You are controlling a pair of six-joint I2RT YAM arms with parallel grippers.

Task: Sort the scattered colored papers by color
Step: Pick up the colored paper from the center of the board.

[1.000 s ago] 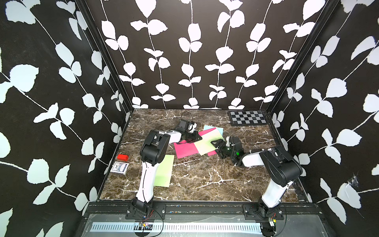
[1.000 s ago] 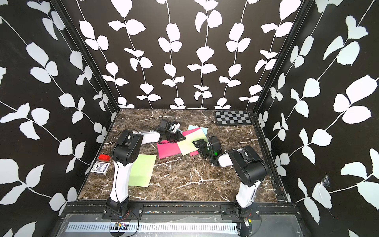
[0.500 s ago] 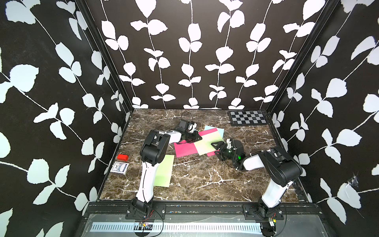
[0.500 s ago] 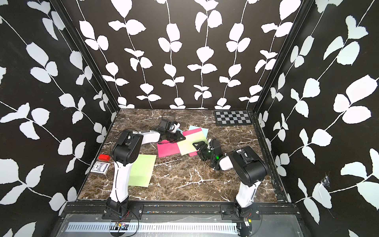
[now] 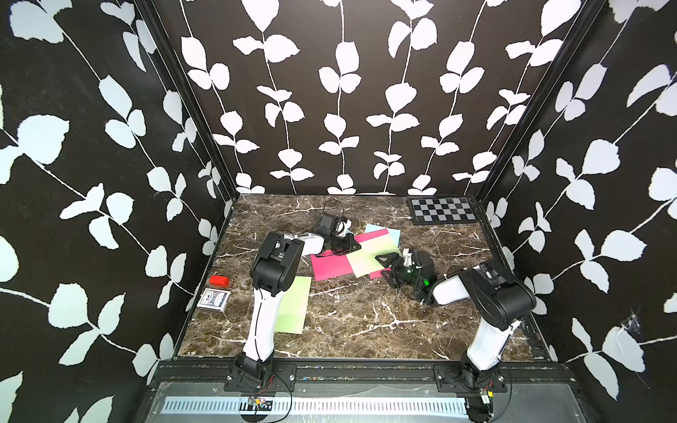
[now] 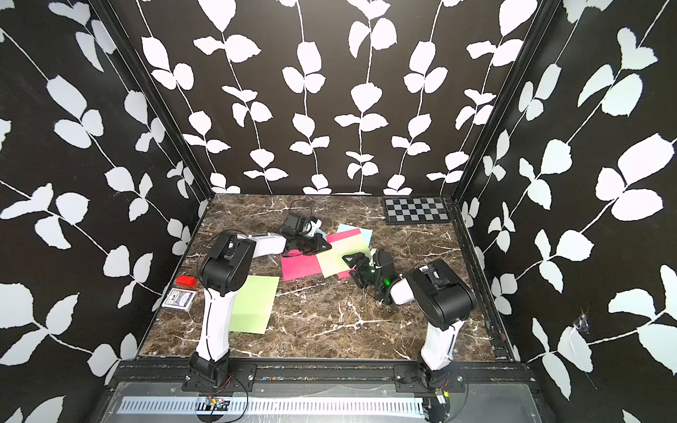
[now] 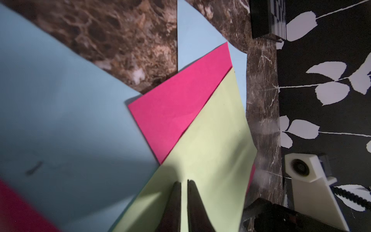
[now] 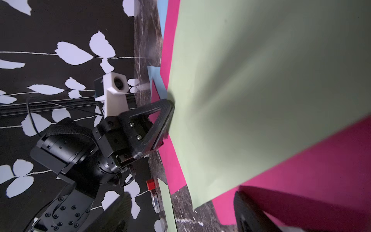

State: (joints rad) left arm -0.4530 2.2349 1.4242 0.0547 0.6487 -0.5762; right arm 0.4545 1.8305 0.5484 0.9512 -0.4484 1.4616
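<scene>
A pile of colored papers lies mid-table in both top views: a hot pink sheet [image 5: 329, 265] [image 6: 298, 265], a light green sheet [image 5: 373, 256] [image 7: 210, 150] [image 8: 261, 90] across it, and light blue [image 5: 390, 232] [image 7: 70, 120] at the back. Another green sheet [image 5: 295, 304] lies alone by the left arm's base. My left gripper [image 5: 357, 247] [image 7: 184, 181] is shut on the top green sheet's left edge, and that sheet bulges up. My right gripper [image 5: 388, 263] [image 8: 180, 217] is open at the pile's right edge, holding nothing.
A black-and-grey checkerboard panel [image 5: 443, 210] lies in the back right corner. A small red block [image 5: 219, 281] and a patterned card box [image 5: 213, 298] sit by the left wall. Dark leaf-patterned walls close in three sides.
The top green sheet has shifted a little, baring more pink at the back of the pile. The right arm has drawn slightly toward the front. Both grippers keep their openings.
</scene>
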